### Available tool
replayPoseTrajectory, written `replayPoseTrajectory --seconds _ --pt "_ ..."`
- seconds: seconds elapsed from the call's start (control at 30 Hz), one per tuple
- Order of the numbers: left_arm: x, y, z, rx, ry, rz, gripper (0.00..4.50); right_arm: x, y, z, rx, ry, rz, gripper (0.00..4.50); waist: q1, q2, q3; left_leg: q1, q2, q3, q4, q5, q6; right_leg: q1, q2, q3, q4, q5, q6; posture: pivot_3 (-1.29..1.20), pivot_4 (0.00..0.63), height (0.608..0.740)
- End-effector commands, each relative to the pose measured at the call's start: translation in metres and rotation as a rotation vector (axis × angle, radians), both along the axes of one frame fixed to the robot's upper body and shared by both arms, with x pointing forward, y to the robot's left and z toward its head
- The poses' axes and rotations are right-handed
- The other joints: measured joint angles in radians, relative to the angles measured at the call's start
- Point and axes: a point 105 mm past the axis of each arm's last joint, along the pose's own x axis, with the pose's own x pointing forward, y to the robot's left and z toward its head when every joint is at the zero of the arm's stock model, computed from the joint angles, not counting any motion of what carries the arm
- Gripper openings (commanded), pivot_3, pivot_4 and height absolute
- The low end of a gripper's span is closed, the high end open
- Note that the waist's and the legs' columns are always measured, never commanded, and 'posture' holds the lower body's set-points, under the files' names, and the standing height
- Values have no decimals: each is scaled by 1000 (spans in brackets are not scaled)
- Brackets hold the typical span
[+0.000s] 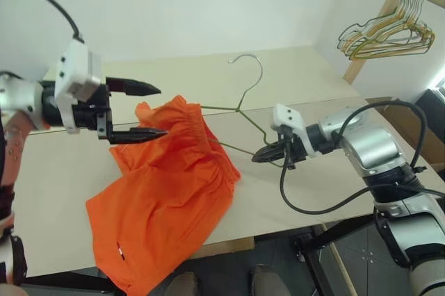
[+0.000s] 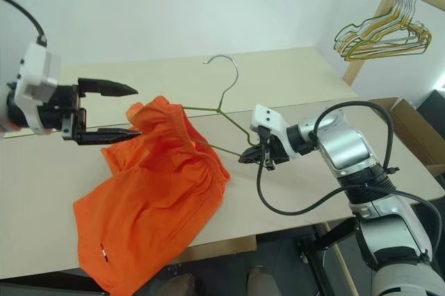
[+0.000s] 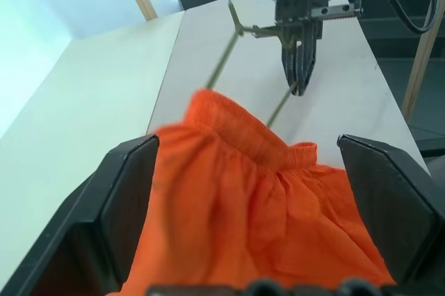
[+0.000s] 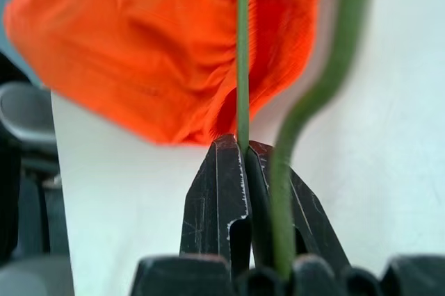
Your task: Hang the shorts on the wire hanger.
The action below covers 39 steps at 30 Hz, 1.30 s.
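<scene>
The bright orange shorts [image 1: 170,192] lie bunched on the table, with one leg drooping over the front edge. Their waistband is raised on one arm of the wire hanger [image 1: 239,108], which is lifted off the table with its hook pointing away from me. My right gripper [image 1: 263,154] is shut on the hanger's lower wire at its right corner; in the right wrist view the thin wire [image 4: 242,53] runs out from between the closed fingertips toward the shorts [image 4: 139,53]. My left gripper [image 1: 161,110] hovers open at the left of the waistband, with the fabric [image 3: 243,192] in front of its spread fingers.
A bunch of gold and green wire hangers [image 1: 386,35] hangs on a wooden rack at the back right. The pale table [image 1: 299,77] stretches behind the hanger, and its front edge runs under the shorts. A cardboard box [image 2: 417,129] stands at the right.
</scene>
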Motion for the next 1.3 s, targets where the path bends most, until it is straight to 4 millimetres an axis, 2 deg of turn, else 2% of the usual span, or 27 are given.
replayPoseTrajectory --seconds 0.03,0.13,0.3,0.47,0.63,0.87,1.0,1.3 --pt "-3 1 -2 119 27 -95 4470 0 8 21 -59 -97 68 0 -16 0 0 0 0 0 0 0 0 0 0 0 0 0 0 -77 7 740" --pt "0 -1 -14 210 64 -149 4470 2 11 24 -93 -100 80 0 -33 0 -3 0 0 -1 0 1 -1 0 0 0 1 0 0 -80 1 740" --pt "23 -9 -41 360 64 -147 4470 3 14 28 -138 -110 93 0 -47 -1 -6 0 0 -1 1 0 -1 0 0 0 1 0 0 -90 0 740" --pt "44 -16 -47 403 55 -101 4470 1 16 29 -153 -114 101 0 -52 -1 -6 -1 0 -2 1 1 -2 -1 0 0 1 0 0 -105 1 740" --pt "50 -14 -67 525 80 -76 4470 0 17 32 -156 -117 100 0 -70 -1 -6 -1 0 -2 1 2 -3 0 0 0 1 0 0 -110 3 740" --pt "52 -20 -76 552 88 -74 4470 1 18 36 -156 -112 86 0 -84 -1 -6 -1 0 -2 2 2 -3 -1 0 0 2 0 0 -116 1 740" --pt "53 -23 -77 559 73 -77 3612 2 18 39 -160 -109 76 0 -91 -1 -6 -1 0 -2 2 2 -3 -1 -1 0 2 0 0 -119 0 740" --pt "53 -22 -76 569 59 -69 584 8 17 43 -171 -112 35 0 -99 -1 -6 -1 0 -2 2 2 -3 -1 -1 0 3 0 1 -122 3 740"
